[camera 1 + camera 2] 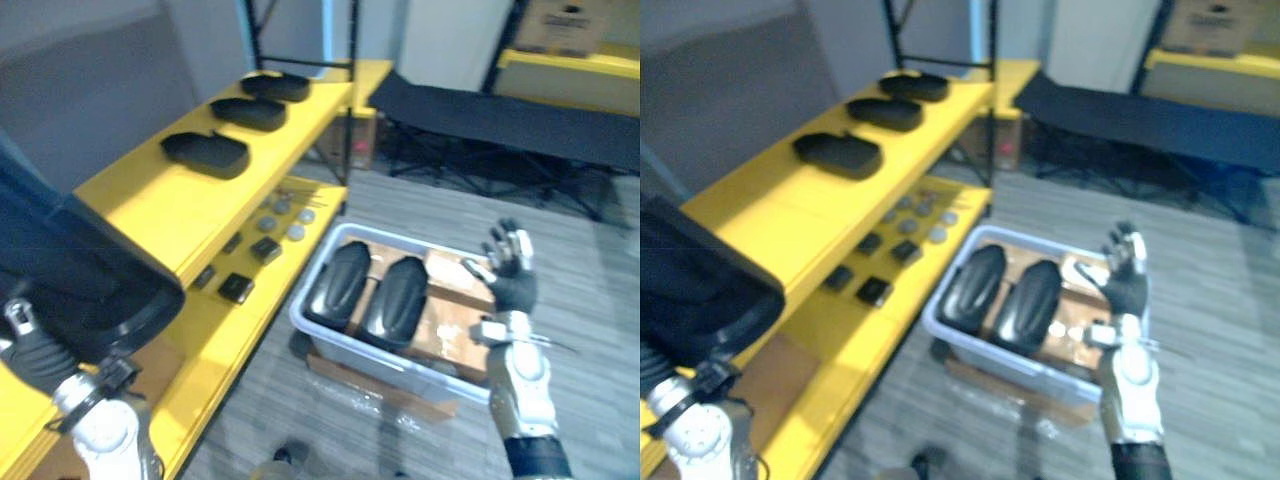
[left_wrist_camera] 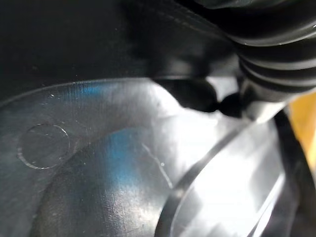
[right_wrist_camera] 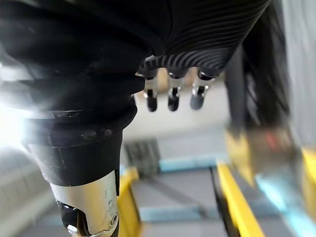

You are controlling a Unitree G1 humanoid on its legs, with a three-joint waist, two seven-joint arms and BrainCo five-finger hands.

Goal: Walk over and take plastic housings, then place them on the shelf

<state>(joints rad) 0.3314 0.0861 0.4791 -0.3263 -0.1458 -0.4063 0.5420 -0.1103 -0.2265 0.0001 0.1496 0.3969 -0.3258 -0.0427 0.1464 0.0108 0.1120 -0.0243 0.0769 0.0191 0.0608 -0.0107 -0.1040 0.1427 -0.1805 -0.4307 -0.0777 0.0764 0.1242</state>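
The shelf [image 1: 150, 205] is found on the robot's left, with its yellow top board running away from the robot. The bin [image 1: 385, 358] is set on the floor to the right of the shelf.

One housing [image 1: 80, 270] is carried at the left hand [image 1: 38, 352], low and close to the robot, over the near end of the top board. That hand is closed on it.

Three placed housings [image 1: 205, 152] are laid in a row along the far part of the board, each with its long axis roughly across the board. A bare stretch of board is noted between the carried housing and the nearest of the row. This stretch lies ahead of the left hand and is judged to be the spot for placing.

Two more housings [image 1: 337, 285] are seen side by side in the bin.

The right hand [image 1: 512, 275] is held up over the bin's right side, spread and empty, well apart from the shelf. The left arm is plainly the nearer.

Small parts [image 1: 235, 287] are seen on the lower board.
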